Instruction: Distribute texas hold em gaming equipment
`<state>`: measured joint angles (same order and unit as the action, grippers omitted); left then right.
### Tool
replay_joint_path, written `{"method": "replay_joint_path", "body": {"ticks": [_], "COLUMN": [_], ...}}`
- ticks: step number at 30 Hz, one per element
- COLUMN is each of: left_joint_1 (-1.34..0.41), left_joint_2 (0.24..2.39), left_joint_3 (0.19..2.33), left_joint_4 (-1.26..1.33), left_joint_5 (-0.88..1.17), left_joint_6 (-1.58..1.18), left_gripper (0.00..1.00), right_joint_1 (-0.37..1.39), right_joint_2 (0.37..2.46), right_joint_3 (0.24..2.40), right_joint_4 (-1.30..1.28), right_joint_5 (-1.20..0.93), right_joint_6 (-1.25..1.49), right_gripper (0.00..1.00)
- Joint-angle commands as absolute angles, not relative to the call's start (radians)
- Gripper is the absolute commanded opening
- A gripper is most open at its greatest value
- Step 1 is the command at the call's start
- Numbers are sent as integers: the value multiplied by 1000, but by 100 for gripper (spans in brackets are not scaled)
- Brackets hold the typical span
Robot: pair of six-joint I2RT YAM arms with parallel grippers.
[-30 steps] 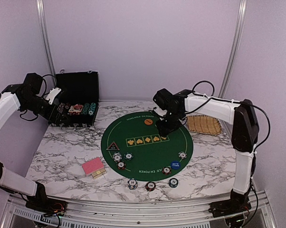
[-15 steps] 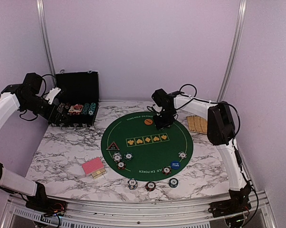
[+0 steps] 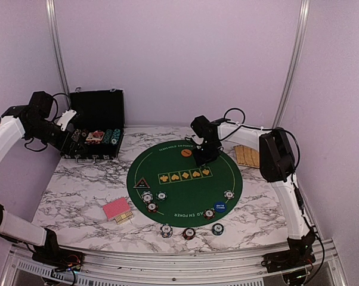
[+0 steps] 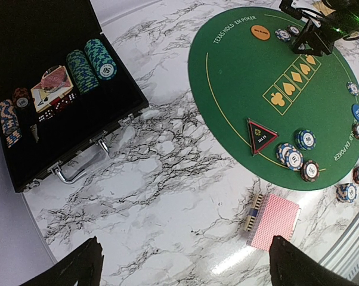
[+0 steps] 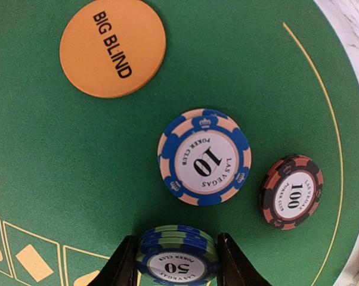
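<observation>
you are getting soft, even overhead light in the top view, with shadows lying faint. in the left wrist view the marble worktop [image 4: 167, 179] is flaring white beside the playing cards [image 4: 278, 220], and the black case [image 4: 36, 30] is sinking into dark. close up, the poker chips [image 5: 204, 157] are reading sharp over thin shadows.

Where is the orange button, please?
In the top view, the orange button lies on the green mat, at its far edge, left of the right gripper.

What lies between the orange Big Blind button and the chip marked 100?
The chip marked 10, flat on the felt, in the right wrist view.
</observation>
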<state>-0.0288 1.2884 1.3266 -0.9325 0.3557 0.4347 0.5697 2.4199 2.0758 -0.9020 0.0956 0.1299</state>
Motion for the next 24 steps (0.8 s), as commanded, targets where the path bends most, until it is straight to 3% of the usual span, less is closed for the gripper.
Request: {"method": "replay_joint_path", "body": {"ticks": [1, 10, 17, 24], "left_joint_1": [-26, -27, -27, -27], "left_joint_2": [1271, 1272, 1271, 1270], "left_joint_3": [1345, 1346, 1353, 1353], "left_joint_4": [-943, -943, -944, -943], "left_joint_5": [350, 351, 352, 339], "left_joint_6": [440, 443, 437, 446], "left_gripper": [99, 99, 99, 99], "right_joint_1": [560, 561, 579, 686], "right_joint_2": [2420, 2388, 2269, 1996], "right_joint_3": [2080, 2075, 2006, 1695], "right_joint_4": [-870, -874, -879, -832], "right_joint_5": [98, 113, 126, 151], "right_joint_6": [133, 131, 138, 169], "right_gripper": [40, 59, 59, 64]}}
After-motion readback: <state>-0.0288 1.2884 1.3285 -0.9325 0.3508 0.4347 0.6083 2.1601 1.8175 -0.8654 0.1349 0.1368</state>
